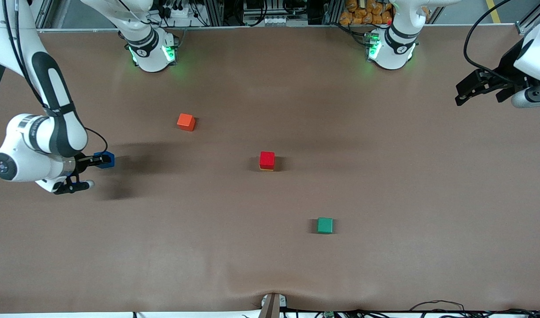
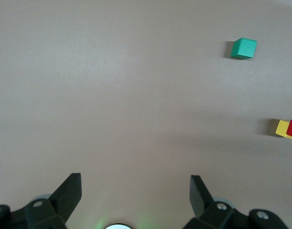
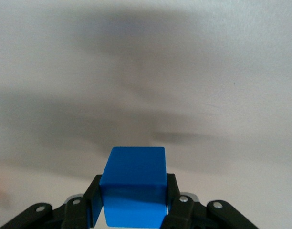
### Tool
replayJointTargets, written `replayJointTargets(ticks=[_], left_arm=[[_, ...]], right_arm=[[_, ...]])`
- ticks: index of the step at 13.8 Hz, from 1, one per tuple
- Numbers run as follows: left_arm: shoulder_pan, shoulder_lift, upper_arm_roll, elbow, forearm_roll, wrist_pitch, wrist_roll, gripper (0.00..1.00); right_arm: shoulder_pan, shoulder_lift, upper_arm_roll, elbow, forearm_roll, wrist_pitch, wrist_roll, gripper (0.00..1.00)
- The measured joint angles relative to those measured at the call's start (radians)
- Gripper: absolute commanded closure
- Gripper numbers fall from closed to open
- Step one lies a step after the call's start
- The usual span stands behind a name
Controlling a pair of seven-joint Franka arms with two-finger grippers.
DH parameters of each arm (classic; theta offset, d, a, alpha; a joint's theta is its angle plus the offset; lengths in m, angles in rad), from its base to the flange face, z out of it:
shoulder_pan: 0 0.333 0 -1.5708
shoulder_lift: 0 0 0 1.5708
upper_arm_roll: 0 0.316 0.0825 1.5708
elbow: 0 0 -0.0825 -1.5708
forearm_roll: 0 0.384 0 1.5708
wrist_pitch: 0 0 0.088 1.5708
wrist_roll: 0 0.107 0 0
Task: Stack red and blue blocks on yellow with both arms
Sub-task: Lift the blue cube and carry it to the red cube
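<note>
The brown table [image 1: 385, 185] is spanned by both arms: the right gripper [image 1: 97, 160] is held above the right arm's end of the table, clamped on the blue block [image 1: 105, 159], while the left gripper [image 1: 484, 90] is parked over the left arm's end, waiting with fingers spread apart. At mid-table the red block [image 1: 267, 159] is seen stacked on the yellow block [image 1: 266, 168]. The orange cube [image 1: 186, 122] is found farther from the front camera, the green cube [image 1: 325, 225] nearer.

Both arms are white, glossy, with black bands at the joints and round grey caps. The right arm [image 1: 40, 132] has a long black inlay and a thin black cable. Green lights glow on each base. The right end effector [image 3: 131, 210] and left end effector [image 2: 131, 198] are black, with silver screws.
</note>
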Motion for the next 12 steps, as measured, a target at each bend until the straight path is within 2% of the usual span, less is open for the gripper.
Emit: replayJointTargets(ticks=[5,8,12], left_arm=[[-0.001,0.0,-0.001,0.001,0.0,0.0,0.002,0.0],[-0.001,0.0,-0.002,0.002,0.0,-0.001,0.002,0.0],[-0.005,0.019,-0.004,0.0,0.0,-0.001,0.002,0.0]], right_arm=[[0.018,-0.023,0.013,0.135,0.001,-0.116,-0.002,1.0],[0.054,-0.036,0.019,0.251,0.004,-0.224,-0.001,1.0],[0.081,-0.038,0.019,0.351,0.085,-0.269,0.033,1.0]])
